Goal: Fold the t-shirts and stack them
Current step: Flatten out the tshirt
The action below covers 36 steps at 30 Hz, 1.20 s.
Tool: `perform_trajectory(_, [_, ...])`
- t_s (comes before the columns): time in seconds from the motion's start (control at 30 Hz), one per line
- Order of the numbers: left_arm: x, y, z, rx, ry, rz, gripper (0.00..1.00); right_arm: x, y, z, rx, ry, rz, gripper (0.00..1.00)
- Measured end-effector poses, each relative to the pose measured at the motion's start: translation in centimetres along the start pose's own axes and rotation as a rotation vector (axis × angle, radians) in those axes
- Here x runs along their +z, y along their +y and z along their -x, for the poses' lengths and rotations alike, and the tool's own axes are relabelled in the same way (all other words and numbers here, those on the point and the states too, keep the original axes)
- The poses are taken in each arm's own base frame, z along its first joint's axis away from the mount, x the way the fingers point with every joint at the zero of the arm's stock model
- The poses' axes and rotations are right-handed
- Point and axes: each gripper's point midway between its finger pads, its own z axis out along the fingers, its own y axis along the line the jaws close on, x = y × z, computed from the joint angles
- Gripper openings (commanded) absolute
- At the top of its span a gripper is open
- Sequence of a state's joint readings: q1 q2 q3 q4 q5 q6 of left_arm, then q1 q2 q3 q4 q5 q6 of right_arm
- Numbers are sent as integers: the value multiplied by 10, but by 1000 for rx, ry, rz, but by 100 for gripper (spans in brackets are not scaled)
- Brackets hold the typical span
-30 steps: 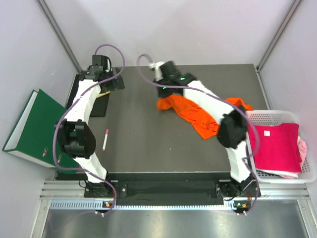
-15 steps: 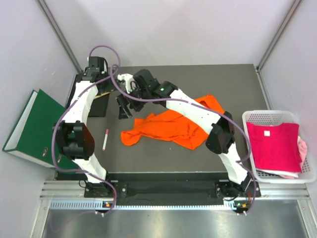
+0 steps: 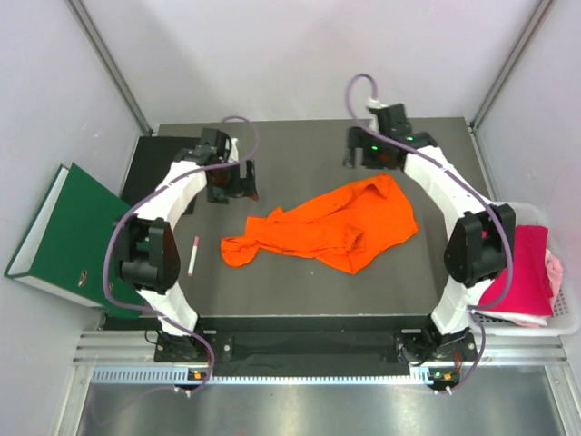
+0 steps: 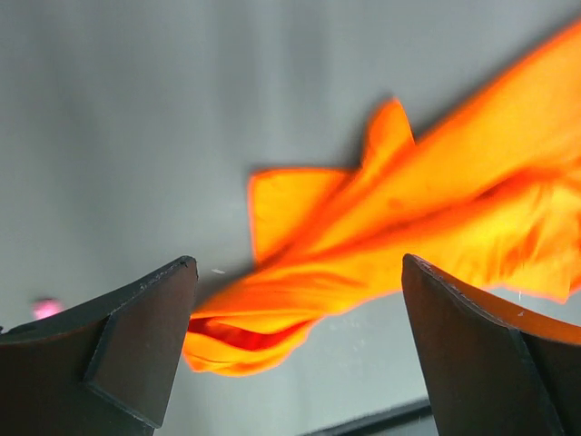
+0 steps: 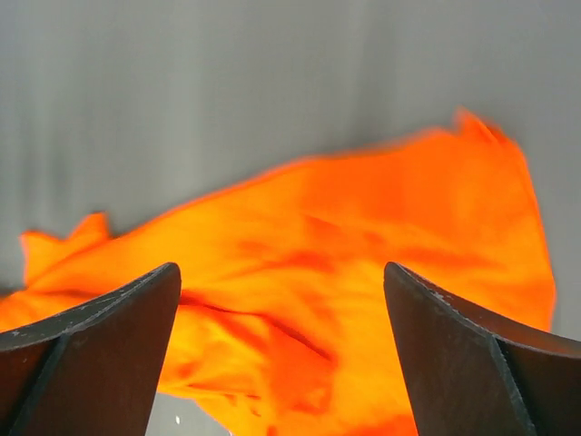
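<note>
The bright orange t-shirt lies rumpled and partly spread in the middle of the dark table; both wrist views look down on its cloth. My left gripper hovers open just beyond the shirt's left end, with nothing between the jaws. Above the shirt's far right corner my right gripper is open and empty too. A magenta t-shirt lies in the white basket at the right, on top of a pale pink one; my right arm hides part of them.
A green binder leans off the table's left side. A pink pen lies on the table left of the orange shirt. A black flat object sits at the far left corner. Walls close in on three sides.
My right gripper dragged the orange shirt leftward, let it go and swung back to the far right. The left gripper moved right toward the shirt. The shirt now lies at mid table.
</note>
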<state>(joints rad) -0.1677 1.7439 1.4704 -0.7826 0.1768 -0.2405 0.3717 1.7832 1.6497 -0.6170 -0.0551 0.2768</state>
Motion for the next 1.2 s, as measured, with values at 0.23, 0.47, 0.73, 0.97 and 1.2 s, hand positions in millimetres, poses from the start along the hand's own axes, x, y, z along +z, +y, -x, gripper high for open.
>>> perform_trajectory(0.23, [16, -11, -39, 30, 102, -23, 99, 25, -99, -75, 471, 154, -11, 83])
perform_trajectory(0.47, [23, -5, -41, 24, 116, -5, 99, 30, -87, -82, 675, 171, 104, 71])
perform_trajectory(0.73, [27, -3, -43, 25, 128, 4, 99, 39, -100, -94, 859, 149, 100, 69])
perform_trajectory(0.97, [28, -1, -42, 26, 125, 14, 99, 44, -127, -123, 1087, 145, 32, 69])
perform_trajectory(1.2, [28, 0, -42, 30, 125, 21, 99, 49, -131, -95, 1186, 31, 84, 64])
